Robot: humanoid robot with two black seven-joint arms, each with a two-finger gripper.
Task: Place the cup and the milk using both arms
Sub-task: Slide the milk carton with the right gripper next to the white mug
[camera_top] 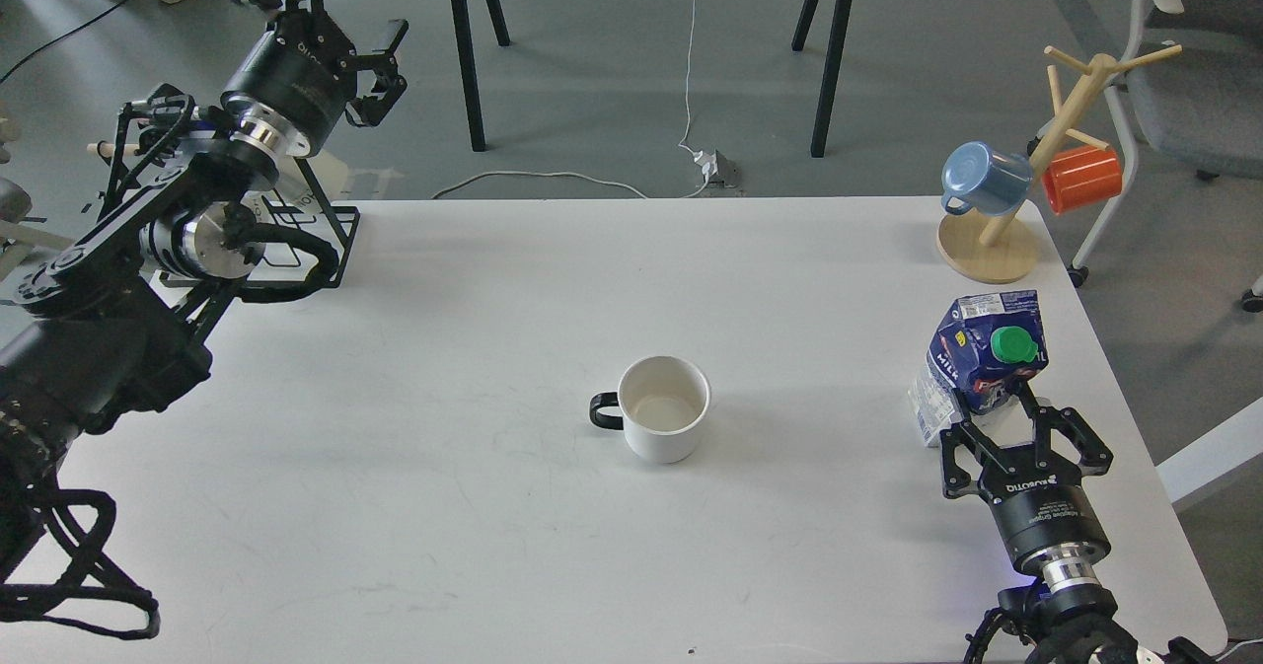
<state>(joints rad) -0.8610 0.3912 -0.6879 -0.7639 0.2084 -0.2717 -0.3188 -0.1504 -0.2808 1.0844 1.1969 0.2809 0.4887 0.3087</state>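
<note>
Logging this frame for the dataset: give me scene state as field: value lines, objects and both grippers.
cup: squat white ceramic mug with black loop handle, upright at table centre, handle toward the robot's left, untouched
milk: dark blue and white gable-top carton with green screw cap, near the table's right edge, upright
right gripper: fingers either side of the carton's base; firm contact unclear
left gripper: open, raised beyond the far left corner, holding nothing
table: white tabletop
other: wooden mug tree at far right corner, carrying a blue mug and an orange mug
</note>
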